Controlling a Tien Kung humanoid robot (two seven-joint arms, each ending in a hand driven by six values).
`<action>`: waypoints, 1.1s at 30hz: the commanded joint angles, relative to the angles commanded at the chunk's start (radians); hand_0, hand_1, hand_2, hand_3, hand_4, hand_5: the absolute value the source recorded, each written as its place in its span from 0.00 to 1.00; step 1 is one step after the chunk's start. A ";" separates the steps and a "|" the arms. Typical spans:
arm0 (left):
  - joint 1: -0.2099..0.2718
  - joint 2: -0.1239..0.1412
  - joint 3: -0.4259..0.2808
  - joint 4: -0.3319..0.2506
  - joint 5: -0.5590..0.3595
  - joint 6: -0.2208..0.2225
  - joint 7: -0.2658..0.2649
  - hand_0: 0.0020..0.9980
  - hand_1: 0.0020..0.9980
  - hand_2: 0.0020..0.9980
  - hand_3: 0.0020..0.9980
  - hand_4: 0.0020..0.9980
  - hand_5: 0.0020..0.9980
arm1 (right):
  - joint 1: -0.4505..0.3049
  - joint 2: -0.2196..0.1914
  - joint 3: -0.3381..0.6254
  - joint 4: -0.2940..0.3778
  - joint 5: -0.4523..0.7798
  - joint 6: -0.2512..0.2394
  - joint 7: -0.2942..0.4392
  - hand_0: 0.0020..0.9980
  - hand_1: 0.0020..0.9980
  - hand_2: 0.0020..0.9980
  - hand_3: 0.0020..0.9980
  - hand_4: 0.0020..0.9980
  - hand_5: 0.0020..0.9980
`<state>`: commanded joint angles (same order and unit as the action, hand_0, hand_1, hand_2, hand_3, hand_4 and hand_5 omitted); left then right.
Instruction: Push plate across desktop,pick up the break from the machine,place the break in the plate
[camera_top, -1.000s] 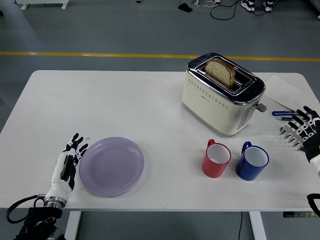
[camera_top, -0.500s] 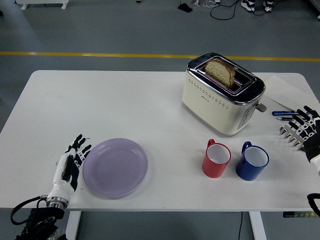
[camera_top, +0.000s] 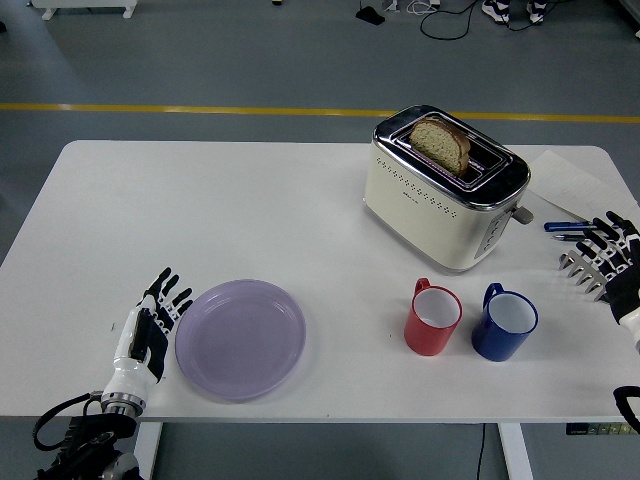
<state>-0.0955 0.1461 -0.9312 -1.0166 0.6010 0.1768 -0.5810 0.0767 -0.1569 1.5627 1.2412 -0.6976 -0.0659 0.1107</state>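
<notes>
Head view. Left hand (camera_top: 150, 325): fingers (camera_top: 172, 297) extended, grasping nothing, tips at the lilac plate's (camera_top: 241, 339) left rim. Right hand (camera_top: 603, 258): fingers spread, empty, far right of plate. Bread slice (camera_top: 442, 143): upright in cream toaster (camera_top: 445, 188), beyond plate, rightward. Red mug (camera_top: 432, 317), blue mug (camera_top: 504, 323): right of plate.

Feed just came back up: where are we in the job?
Nothing finished. In hand: left hand, fingers flat, sits against the purple plate at its left rim, near the table's front edge. Left: bread is in the toaster; right hand rests open at the table's right edge.
</notes>
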 joint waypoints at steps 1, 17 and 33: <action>-0.001 0.000 0.001 0.001 -0.004 0.000 -0.001 0.81 0.85 0.95 0.95 0.49 1.00 | 0.000 0.000 0.000 0.000 0.000 0.000 0.000 0.69 0.67 0.67 0.65 0.51 0.51; -0.026 -0.015 0.042 0.034 -0.038 -0.015 0.004 0.81 0.84 0.95 0.94 0.49 1.00 | -0.007 -0.001 -0.011 -0.002 0.001 0.000 0.000 0.69 0.67 0.66 0.65 0.50 0.52; -0.072 -0.030 0.094 0.063 -0.064 -0.032 0.010 0.81 0.84 0.94 0.93 0.50 1.00 | -0.008 0.000 -0.015 -0.002 0.001 0.000 0.000 0.69 0.67 0.66 0.64 0.50 0.51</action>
<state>-0.1676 0.1163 -0.8375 -0.9535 0.5375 0.1450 -0.5714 0.0684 -0.1566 1.5481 1.2390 -0.6966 -0.0659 0.1108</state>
